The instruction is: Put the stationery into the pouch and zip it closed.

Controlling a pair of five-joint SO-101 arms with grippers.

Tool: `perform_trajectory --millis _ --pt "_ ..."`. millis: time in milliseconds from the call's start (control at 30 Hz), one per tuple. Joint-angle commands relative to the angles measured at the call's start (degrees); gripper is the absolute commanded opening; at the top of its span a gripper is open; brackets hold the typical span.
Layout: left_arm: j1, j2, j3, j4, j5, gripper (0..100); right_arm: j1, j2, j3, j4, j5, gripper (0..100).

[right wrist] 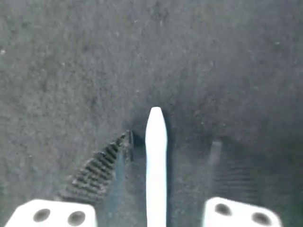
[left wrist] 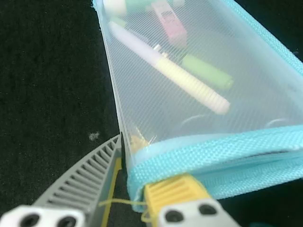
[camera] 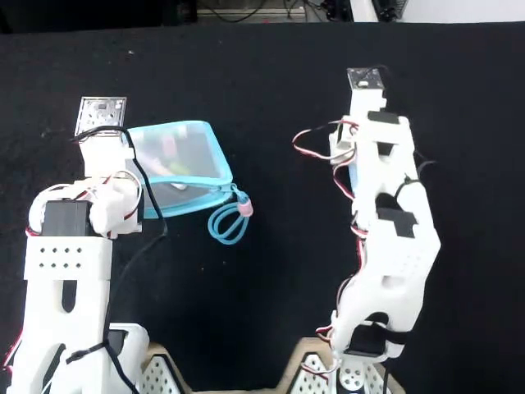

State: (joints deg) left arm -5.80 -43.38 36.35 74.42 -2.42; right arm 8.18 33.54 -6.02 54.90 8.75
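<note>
The left gripper (left wrist: 137, 172) is pinched narrow on a corner of the pouch (left wrist: 199, 109). Its grey ribbed finger (left wrist: 90, 179) sits on one side of the teal trim and its yellow finger (left wrist: 173, 191) on the other. Looking down over the black table (camera: 271, 90), the pouch lies at about ten o'clock. Its long axis runs roughly nine to three, rising a little toward two, and the strap loop (camera: 230, 220) trails off its four o'clock corner. Through the mesh I can make out a pale pen (left wrist: 175, 75), a green marker (left wrist: 208, 73) and a pink piece (left wrist: 168, 21).

Over at two o'clock the right gripper (right wrist: 171, 139) stands wide. A white pen (right wrist: 156, 161) runs lengthwise between its fingers, tip pointing straight away from the wrist.
</note>
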Motion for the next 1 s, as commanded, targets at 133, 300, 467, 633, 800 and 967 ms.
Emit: perform_trajectory --millis 133,300,467,633,800,967 --pt "0.04 0.53 0.75 0.26 -0.44 3 -0.53 -0.57 -3.3 1.23 0.44 0.8" --pt "0.04 0.53 0.75 0.26 -0.44 3 -0.53 -0.57 -3.21 1.23 0.44 1.0" --pt "0.04 0.53 0.75 0.26 -0.44 3 -2.02 -3.03 -3.65 8.18 0.44 1.0" --pt "0.04 0.53 0.75 0.26 -0.44 3 -5.71 -10.51 0.31 13.36 0.44 1.0" --pt "0.31 0.53 0.75 0.26 -0.44 3 -8.7 -16.66 7.96 13.8 0.53 1.0" --pt "0.48 0.53 0.75 0.18 -0.44 3 -8.97 -22.11 18.59 13.27 9.93 1.1"
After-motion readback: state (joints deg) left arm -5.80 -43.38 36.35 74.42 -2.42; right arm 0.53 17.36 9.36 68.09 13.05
